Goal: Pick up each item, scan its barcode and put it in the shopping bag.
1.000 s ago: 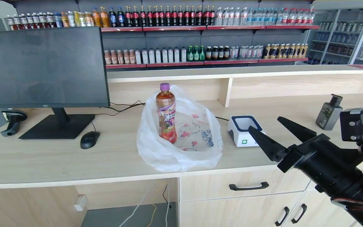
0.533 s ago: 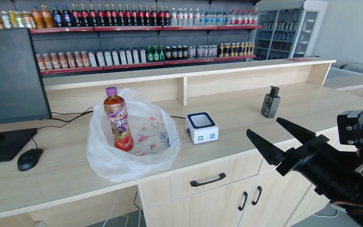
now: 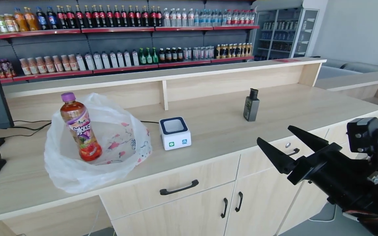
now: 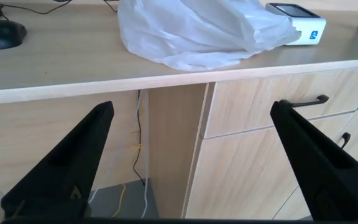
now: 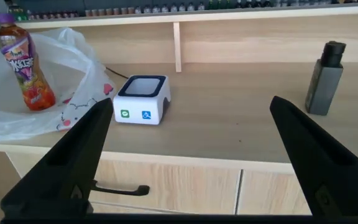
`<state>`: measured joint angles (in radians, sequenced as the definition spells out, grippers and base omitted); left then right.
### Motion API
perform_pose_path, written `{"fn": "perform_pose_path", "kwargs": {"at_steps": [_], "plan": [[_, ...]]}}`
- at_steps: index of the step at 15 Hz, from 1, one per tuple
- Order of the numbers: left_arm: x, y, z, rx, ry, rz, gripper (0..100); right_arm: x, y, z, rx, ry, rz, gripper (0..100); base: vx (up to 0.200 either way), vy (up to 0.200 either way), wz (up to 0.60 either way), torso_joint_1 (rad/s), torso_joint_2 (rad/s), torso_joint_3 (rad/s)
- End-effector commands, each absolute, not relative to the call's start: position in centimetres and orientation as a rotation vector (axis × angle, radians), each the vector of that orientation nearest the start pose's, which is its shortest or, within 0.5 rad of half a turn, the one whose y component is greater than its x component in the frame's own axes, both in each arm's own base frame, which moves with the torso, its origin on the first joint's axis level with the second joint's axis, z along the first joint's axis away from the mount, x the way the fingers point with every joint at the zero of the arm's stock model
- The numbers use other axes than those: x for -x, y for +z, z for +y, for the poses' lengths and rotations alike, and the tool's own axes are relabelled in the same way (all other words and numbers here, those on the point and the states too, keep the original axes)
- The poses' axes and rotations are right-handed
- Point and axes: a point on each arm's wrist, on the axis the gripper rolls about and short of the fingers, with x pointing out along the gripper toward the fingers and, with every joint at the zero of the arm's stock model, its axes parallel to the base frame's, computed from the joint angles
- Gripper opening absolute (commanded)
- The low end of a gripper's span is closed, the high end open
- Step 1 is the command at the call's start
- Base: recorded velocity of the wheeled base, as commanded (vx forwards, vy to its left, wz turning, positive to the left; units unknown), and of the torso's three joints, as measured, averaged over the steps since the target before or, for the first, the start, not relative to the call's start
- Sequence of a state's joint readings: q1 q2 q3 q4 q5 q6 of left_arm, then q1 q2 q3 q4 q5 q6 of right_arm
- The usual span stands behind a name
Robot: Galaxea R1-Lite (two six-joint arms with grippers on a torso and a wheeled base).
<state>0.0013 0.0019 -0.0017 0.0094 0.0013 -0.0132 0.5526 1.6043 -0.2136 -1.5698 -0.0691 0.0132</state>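
Camera has panned right; shopping bag [image 3: 62,172] on counter [image 3: 228,131], drink shelves [image 3: 126,30] behind.

Bare surface [image 3: 215,131] lies open between the scanner [image 3: 175,133] and the dark bottle [image 3: 251,105]; a raised ledge [image 3: 235,80] walls the far side.

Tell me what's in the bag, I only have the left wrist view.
Observer: A tea bottle with a purple cap stands upright inside the bag.
Operator: Anything left to scan?
Observer: A dark bottle stands on the counter, to the right of the scanner and farther back.
Operator: And the other arm?
Observer: The right gripper is open and empty, in front of the counter's edge, pointing toward the dark bottle.
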Motion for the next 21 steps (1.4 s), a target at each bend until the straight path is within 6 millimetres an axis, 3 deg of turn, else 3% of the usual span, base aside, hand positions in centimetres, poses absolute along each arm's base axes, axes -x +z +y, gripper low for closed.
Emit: {"fn": "perform_pose_path", "kwargs": {"at_steps": [1, 8, 15, 21], "plan": [[2.3, 7.5, 0.0, 0.014, 0.003, 0.009, 100, -18.4, 15.7, 11.3, -0.064, 0.486, -0.158, 100, 0.000, -0.200, 0.60, 0.007, 0.00, 0.002], [2.3, 7.5, 0.0, 0.014, 0.003, 0.009, 100, -18.6, 15.5, 11.3, -0.060, 0.485, -0.151, 100, 0.000, -0.200, 0.60, 0.002, 0.00, 0.000], [2.3, 7.5, 0.0, 0.014, 0.003, 0.009, 100, -18.6, 14.9, 11.3, -0.052, 0.483, -0.121, 100, 0.000, -0.200, 0.00, 0.003, 0.00, 0.005], [2.3, 7.5, 0.0, 0.012, 0.003, 0.009, 100, -19.1, 13.6, 11.4, -0.040, 0.476, -0.064, 100, 0.033, 0.000, 0.00, 0.000, 0.00, 0.001]]}}
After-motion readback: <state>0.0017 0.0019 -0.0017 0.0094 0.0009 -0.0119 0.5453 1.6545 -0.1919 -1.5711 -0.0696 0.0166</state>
